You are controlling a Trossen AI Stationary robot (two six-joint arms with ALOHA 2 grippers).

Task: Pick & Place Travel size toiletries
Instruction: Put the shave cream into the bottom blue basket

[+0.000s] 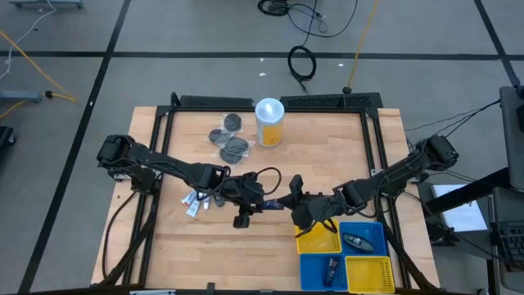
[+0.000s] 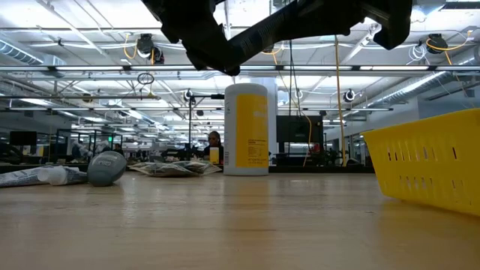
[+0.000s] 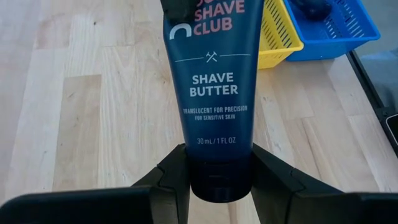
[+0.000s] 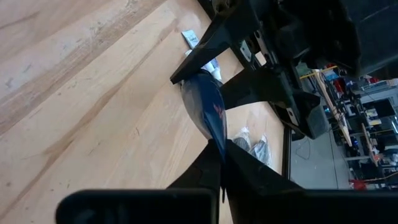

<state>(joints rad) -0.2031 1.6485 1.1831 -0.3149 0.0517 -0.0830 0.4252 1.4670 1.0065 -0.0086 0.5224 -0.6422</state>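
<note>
Because a handover needs both grippers on one item at once, the two arms meet over the middle of the table (image 1: 205, 254), above bare wood. The left gripper (image 3: 221, 177) clamps the cap end of a dark blue shave butter tube (image 3: 211, 93), its fingers (image 3: 177, 177) pressed against either side of the cap, so the long body sticks out free for the other arm to take. From the opposite side the right gripper (image 4: 222, 163) is pinched shut on the flat crimped end of the same tube, the thinnest part, which explains why its fingers meet almost completely. The tube hangs clear of the wood between the two, roughly at the table's centre.

The destination sits at about 5 o'clock from that meeting point: a cluster of yellow and blue baskets (image 1: 385, 238), at least two of which already have a dark item in them. I judge that passing the tube to the right arm makes sense because the baskets lie on that arm's side.

More toiletries wait elsewhere: white tubes (image 1: 195, 202) at about 9 o'clock from the centre, grey round packets (image 1: 229, 143) near 11 o'clock, next to the tall yellow-and-white canister (image 1: 269, 123) at 12.
</note>
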